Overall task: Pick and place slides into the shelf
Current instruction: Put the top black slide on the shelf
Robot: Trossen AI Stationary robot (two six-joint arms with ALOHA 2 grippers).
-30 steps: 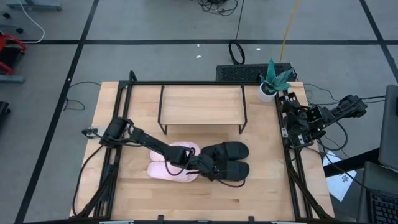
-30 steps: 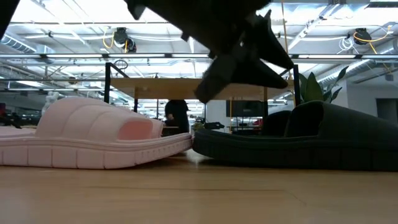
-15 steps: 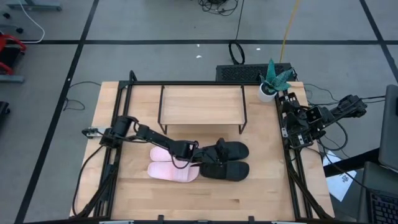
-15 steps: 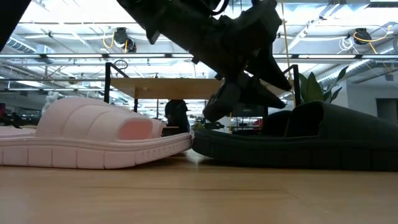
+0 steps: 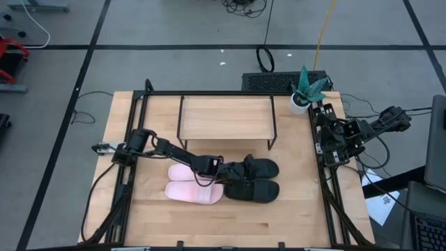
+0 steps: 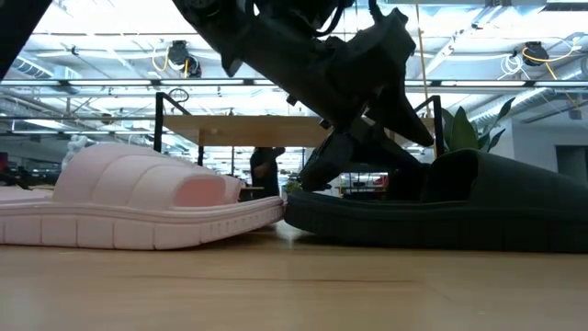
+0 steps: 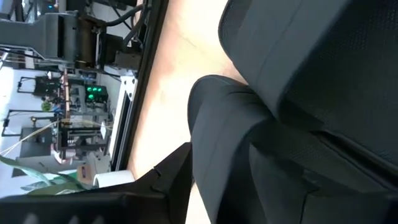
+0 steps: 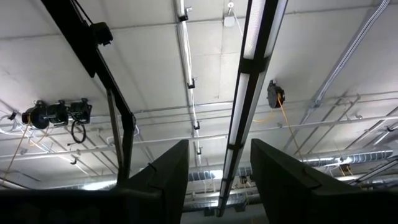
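Two black slides [image 5: 252, 180] lie under the left gripper [image 5: 233, 174] — its grip can't be told.

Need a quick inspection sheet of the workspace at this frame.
Surface: wooden tabletop in a black frame.
Job's things: two pink slides and two black slides lie side by side in front of the shelf; no slide on the shelf.
Clutter: potted plant at a far corner.
Grippers: left gripper down at the black slides, one finger beside a black strap; right gripper parked at the table's right edge, pointing at the ceiling, open.
Cables: black leads and a yellow cable on the floor.
Surroundings: grey floor tiles, a keyboard behind the table.
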